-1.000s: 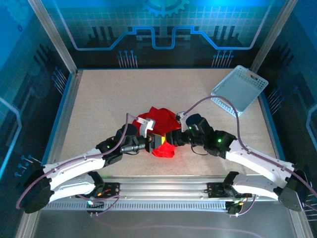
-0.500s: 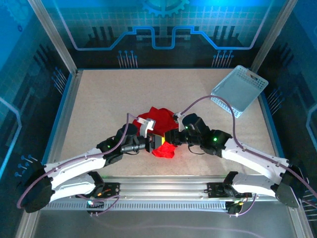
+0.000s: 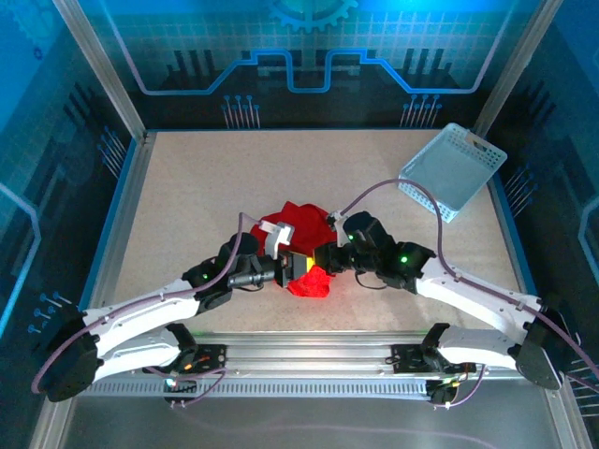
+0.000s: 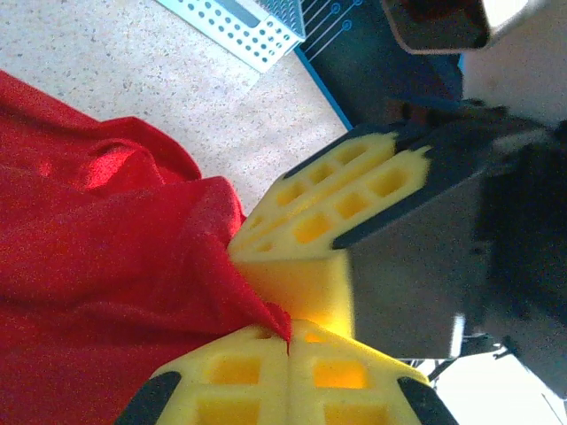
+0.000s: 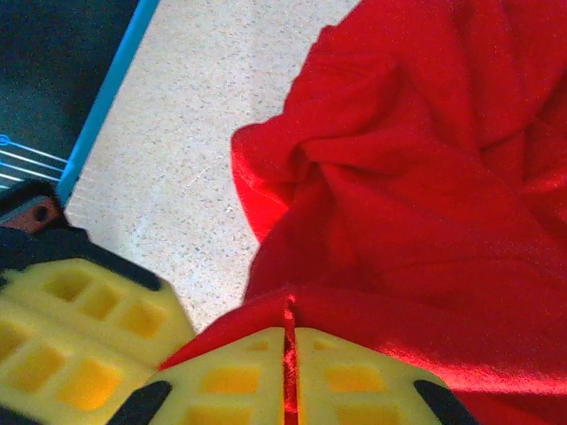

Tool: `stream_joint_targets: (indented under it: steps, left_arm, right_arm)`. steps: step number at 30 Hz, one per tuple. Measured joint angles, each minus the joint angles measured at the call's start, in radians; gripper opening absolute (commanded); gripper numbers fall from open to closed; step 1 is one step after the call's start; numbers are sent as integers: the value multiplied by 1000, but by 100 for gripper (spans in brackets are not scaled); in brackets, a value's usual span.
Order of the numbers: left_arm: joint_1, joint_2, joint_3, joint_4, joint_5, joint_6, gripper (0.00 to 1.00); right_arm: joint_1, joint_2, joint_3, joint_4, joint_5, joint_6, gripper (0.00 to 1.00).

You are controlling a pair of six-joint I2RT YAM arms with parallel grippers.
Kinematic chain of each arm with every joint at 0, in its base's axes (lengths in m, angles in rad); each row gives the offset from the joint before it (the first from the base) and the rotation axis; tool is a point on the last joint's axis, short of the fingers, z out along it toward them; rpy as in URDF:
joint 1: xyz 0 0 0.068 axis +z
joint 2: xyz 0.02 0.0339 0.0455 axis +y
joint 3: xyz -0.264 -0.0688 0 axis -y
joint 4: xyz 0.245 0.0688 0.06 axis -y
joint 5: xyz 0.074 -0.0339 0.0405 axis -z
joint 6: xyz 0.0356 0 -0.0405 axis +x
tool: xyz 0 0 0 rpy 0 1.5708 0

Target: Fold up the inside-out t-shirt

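T-shirt (image 3: 302,225) looks bright red, crumpled, possibly inside-out.

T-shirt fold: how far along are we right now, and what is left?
Done: nothing is folded yet; the red t-shirt lies in a crumpled heap on the table. In hand: the left gripper and the right gripper are both shut on a pinch of its cloth, close together. Left: probably spreading it flat, then all the folds.
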Motion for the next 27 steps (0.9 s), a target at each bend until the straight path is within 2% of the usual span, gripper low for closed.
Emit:
stream_joint_targets:
  steps: [2,6,7,10,12,13,18,22,27]
  left_arm:
    - [0,-5,0,7,4,0,0]
    - [-1,-6,0,8,6,2,6]
    - [-1,-6,0,6,5,5,12]
    - [-1,-6,2,-16,2,28,43]
    - [-1,-4,10,-58,-6,48,54]
    - [-1,0,21,-86,-10,61,64]
    - [0,14,113,-241,-92,117,88]
    - [55,-12,172,-354,-190,129,94]
    - [252,7,241,-494,-279,100,96]
  right_arm:
    - [0,0,3,-10,12,-8,0]
    - [0,-16,17,-32,38,-25,0]
    - [0,-31,18,-42,50,-32,0]
    - [0,-95,18,-88,100,-59,0]
    - [-5,-136,21,-121,124,-82,0]
    - [-10,-152,30,-143,134,-94,0]
    - [-21,-204,86,-230,158,-150,0]
    - [-28,-221,146,-362,195,-187,0]
    - [-33,-204,168,-549,266,-170,0]
